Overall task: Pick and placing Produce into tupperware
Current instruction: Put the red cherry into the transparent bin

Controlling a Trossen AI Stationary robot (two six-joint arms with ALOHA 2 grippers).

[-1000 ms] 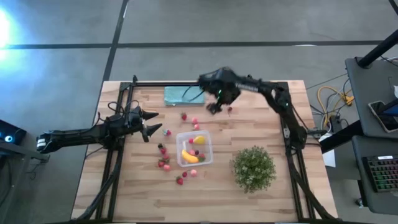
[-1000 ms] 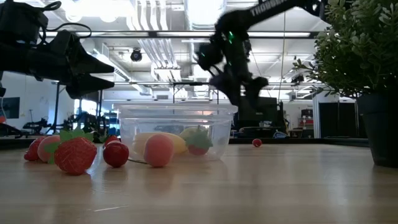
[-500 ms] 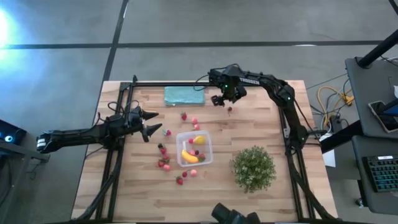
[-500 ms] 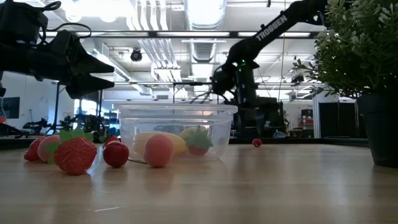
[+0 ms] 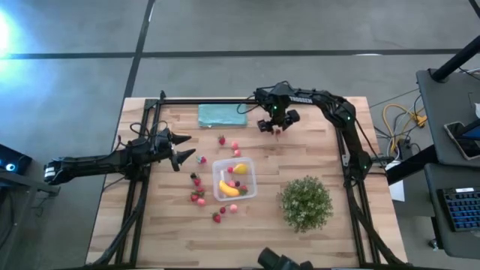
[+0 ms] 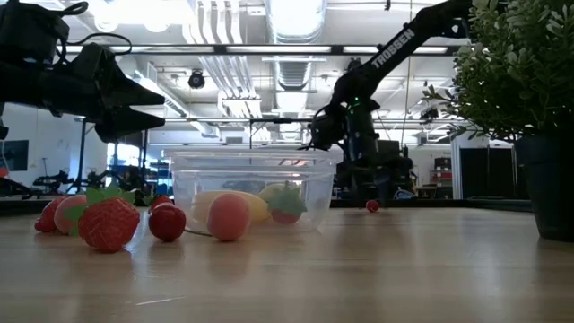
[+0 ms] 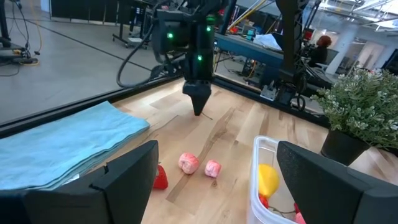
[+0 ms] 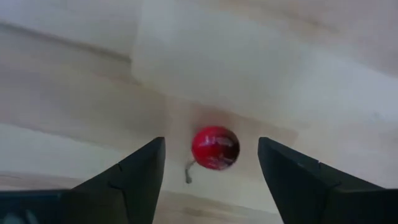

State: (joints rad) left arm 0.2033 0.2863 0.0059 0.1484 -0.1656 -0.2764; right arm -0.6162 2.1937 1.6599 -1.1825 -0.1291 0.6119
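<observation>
Red cherry (image 8: pixel 215 148) lies between the right hand's (image 8: pixel 211 171) parted fingers, untouched, unclear from overhead.

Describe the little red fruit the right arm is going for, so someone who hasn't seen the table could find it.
Start at the teal cloth along the table's far edge. Toward the right arm's side, the right pincer hangs open right above a small round red cherry. It lies alone, away from the strawberries crowded around the clear container.
</observation>
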